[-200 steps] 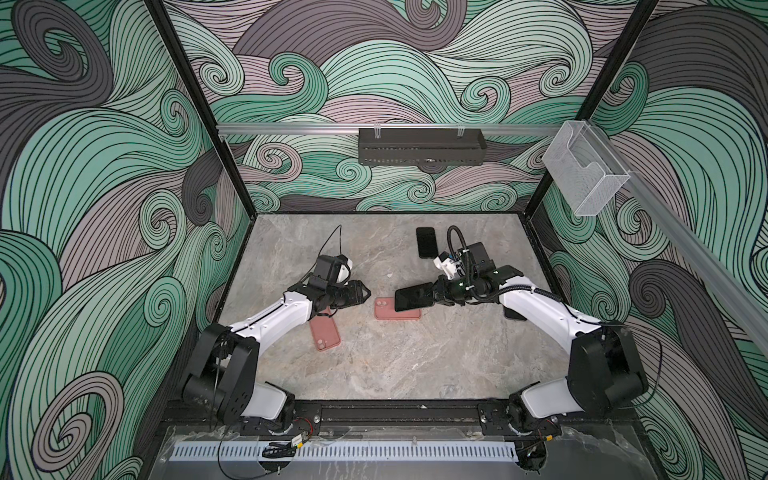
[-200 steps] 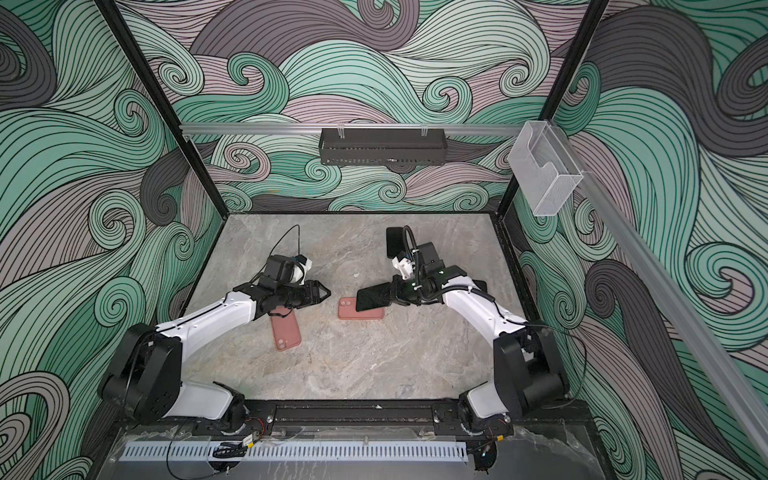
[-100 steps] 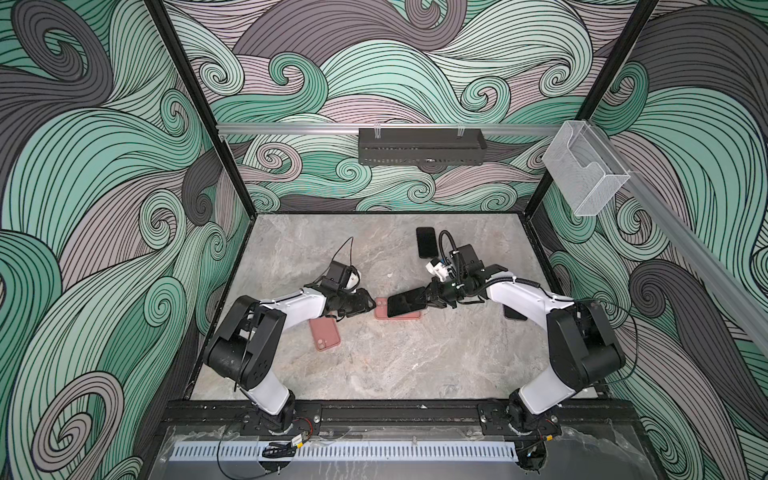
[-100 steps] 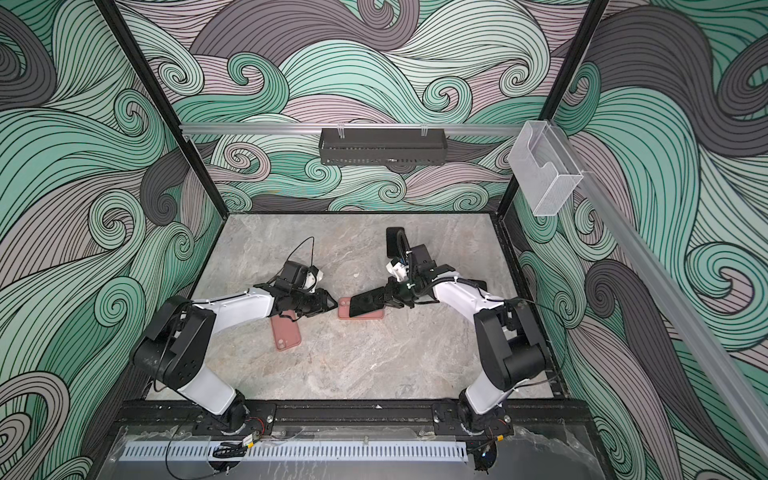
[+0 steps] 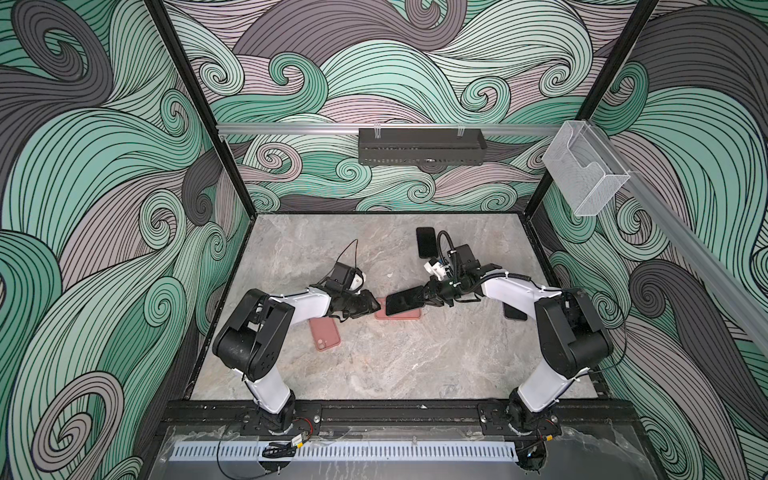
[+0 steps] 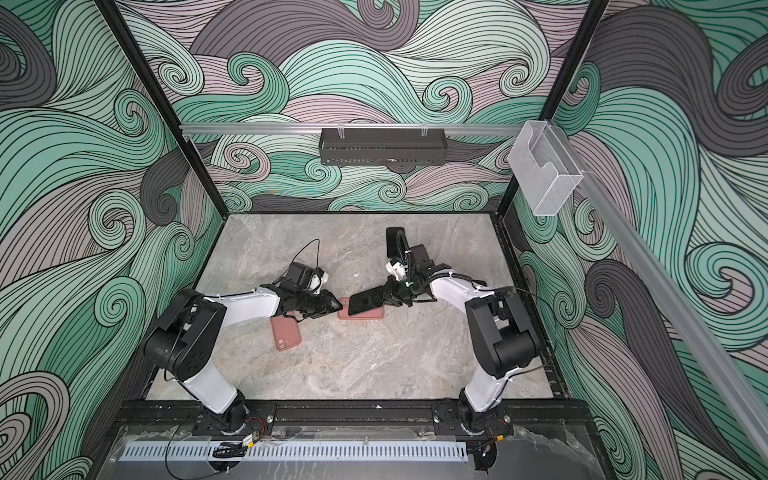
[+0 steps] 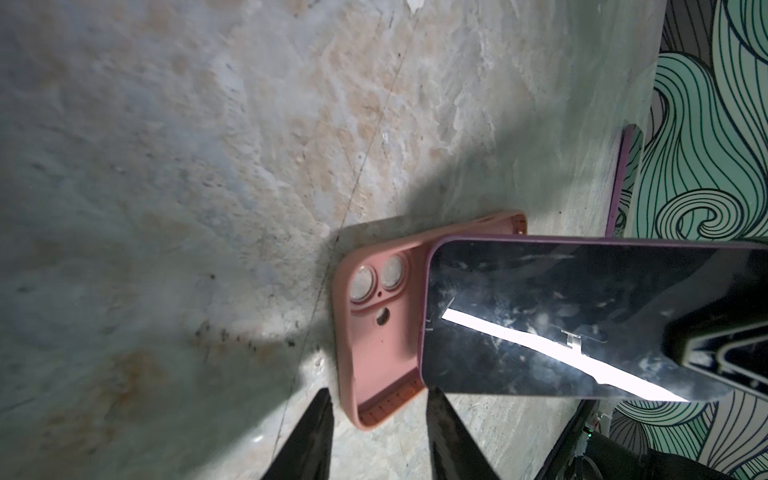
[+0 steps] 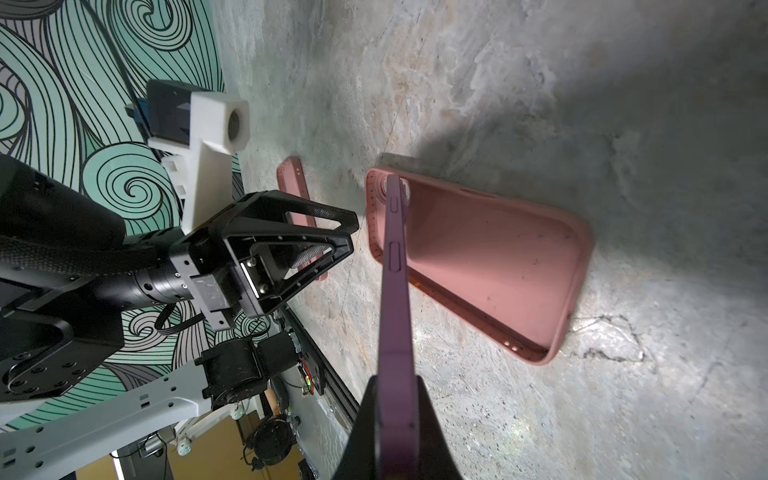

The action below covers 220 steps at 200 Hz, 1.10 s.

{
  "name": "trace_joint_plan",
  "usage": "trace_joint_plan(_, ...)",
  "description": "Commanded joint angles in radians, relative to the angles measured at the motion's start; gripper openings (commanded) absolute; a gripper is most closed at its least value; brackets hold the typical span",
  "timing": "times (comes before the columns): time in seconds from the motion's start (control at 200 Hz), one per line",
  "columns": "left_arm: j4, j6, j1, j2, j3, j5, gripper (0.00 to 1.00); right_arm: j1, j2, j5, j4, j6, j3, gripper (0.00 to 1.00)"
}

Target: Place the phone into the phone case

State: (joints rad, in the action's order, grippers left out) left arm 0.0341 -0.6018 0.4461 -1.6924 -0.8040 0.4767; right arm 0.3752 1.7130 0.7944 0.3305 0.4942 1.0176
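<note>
Right wrist view: right jaws clamped on the purple-edged phone (image 8: pixel 395 291), one on each face.
Phone: screen up, tilted over the pink phone case (image 5: pixel 411 314); left end low by the camera holes, right end raised, not seated.
Phone case: flat, open side up, mid worktop (image 5: pixel 415 365).
Left jaws: apart, tips flanking the case's left end; contact I can't tell.
Spare: second pink case (image 5: pixel 325 333), nearer and left.

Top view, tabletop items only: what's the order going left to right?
Left to right: spare pink case → left gripper → held phone → rightmost dark phone.
</note>
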Motion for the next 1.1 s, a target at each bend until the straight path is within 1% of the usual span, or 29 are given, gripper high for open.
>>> trace_joint_plan(0.0, -0.009, -0.009, 0.003, -0.024, -0.041, 0.011, 0.40, -0.007, 0.018, 0.068, -0.036, 0.003, 0.027, 0.00)
trace_joint_plan(0.315, -0.033, -0.013, 0.003, -0.053, -0.050, 0.029, 0.40, -0.007, 0.065, 0.107, -0.027, -0.013, 0.026, 0.00)
trace_joint_plan(0.721, -0.051, -0.025, 0.005, -0.081, -0.060, 0.051, 0.38, -0.009, 0.135, 0.141, -0.073, -0.001, 0.030, 0.00)
trace_joint_plan(0.886, -0.053, -0.027, 0.006, -0.079, -0.060, 0.054, 0.38, -0.007, 0.151, 0.138, -0.085, -0.002, 0.032, 0.00)
trace_joint_plan(1.097, -0.051, -0.026, 0.006, -0.087, -0.069, 0.054, 0.37, -0.008, 0.170, 0.129, -0.056, -0.043, 0.039, 0.00)
